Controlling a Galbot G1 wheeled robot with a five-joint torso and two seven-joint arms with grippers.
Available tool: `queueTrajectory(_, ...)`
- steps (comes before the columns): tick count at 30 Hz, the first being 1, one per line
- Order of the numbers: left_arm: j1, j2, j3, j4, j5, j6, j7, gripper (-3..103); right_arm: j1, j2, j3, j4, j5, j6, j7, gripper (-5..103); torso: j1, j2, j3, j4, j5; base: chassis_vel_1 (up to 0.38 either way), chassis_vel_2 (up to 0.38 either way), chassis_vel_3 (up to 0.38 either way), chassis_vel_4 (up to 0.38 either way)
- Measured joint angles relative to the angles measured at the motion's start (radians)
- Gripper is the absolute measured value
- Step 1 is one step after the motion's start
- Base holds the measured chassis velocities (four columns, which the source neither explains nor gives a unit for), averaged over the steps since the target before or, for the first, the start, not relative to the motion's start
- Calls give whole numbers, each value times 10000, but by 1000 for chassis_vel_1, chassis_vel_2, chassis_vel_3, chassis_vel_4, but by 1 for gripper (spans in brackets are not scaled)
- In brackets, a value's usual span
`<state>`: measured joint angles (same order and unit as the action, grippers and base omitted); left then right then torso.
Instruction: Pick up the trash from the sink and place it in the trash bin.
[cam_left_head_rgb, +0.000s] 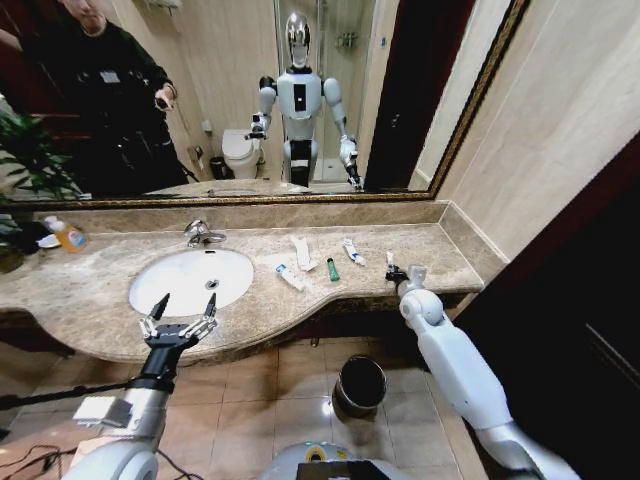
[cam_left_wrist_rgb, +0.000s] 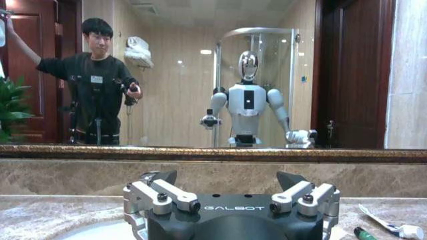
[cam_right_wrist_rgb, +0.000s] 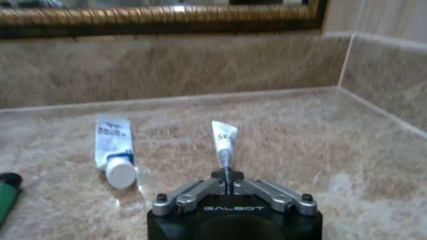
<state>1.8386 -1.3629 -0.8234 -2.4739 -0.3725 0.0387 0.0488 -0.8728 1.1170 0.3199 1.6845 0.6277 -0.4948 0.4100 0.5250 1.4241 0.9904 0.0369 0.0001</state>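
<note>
Head view, left to right: a clear bottle of orange liquid (cam_left_head_rgb: 68, 237) stands at the far left of the beige marble countertop (cam_left_head_rgb: 90, 295). The left gripper (cam_left_head_rgb: 183, 304) hovers over the near rim of the white oval ceramic sink (cam_left_head_rgb: 190, 279), its black-tipped fingers spread wide and holding nothing; "GALBOT" is printed on its dark body in the left wrist view. The chrome faucet (cam_left_head_rgb: 203, 234) stands behind the basin. On the counter to the right of the sink lie a flat white paper packet (cam_left_head_rgb: 301, 252), a small white tube with blue print (cam_left_head_rgb: 290, 277), a dark-green tube (cam_left_head_rgb: 332, 269) and a second white tube with a white cap (cam_left_head_rgb: 352, 251). Farther right, the right gripper (cam_left_head_rgb: 393, 268), also marked "GALBOT", has its fingers pinched tight on the end of a small white tube (cam_right_wrist_rgb: 224, 140) whose lettering starts "SK"; whether it is lifted cannot be told. The round black trash bin (cam_left_head_rgb: 360, 385) stands on the tiled floor below the counter edge.
</note>
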Motion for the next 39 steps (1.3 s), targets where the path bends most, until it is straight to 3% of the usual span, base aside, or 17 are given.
queueTrajectory(8, 0, -1, -1, 0, 0, -1, -3, 100, -1396, -796, 907, 2142, 444, 58, 45, 0, 0, 0, 0, -2, -2, 0, 0, 0, 0)
queueTrajectory(11, 0, -1, 0, 0, 0, 0, 0, 100, -2601, -1046, 1530, 3424, 679, -37, 46, 0, -1, 3, -2, -2, 0, 0, 0, 0, 0)
queueTrajectory(17, 0, 0, 0, 0, 0, 0, 0, 100, -4503, -981, 2016, 4763, 712, -110, 118, 0, 0, 3, -2, -2, -1, 0, 0, 0, 0)
queueTrajectory(20, 0, -2, 0, 0, 0, 0, -1, 100, -5419, -646, 2107, 5269, 528, -90, 130, 0, -1, 3, -2, -1, 0, 0, 0, 0, 0)
queueTrajectory(24, 0, 0, 0, 0, 0, 0, -1, 100, -6650, 210, 2017, 5390, -500, 240, -228, 0, -2, 3, -2, -3, -2, 0, 0, 0, 0)
queueTrajectory(28, 0, 0, 0, 0, 0, 0, 0, 100, -6814, 850, 1704, 4644, -1241, 449, -517, 0, -1, 3, -1, -2, -2, 0, 0, 0, 0)
queueTrajectory(36, 0, 0, 0, 0, 0, 0, -1, 100, -6382, 2004, 1255, 3190, -1638, 422, -1097, 0, 0, 2, 0, 0, -3, 0, 0, 0, 0)
queueTrajectory(39, 0, 0, 0, 0, 0, 0, -1, 100, -6093, 2443, 1193, 2151, -2174, 602, -1650, 0, 0, 1, 0, -1, -2, 0, 0, 0, 0)
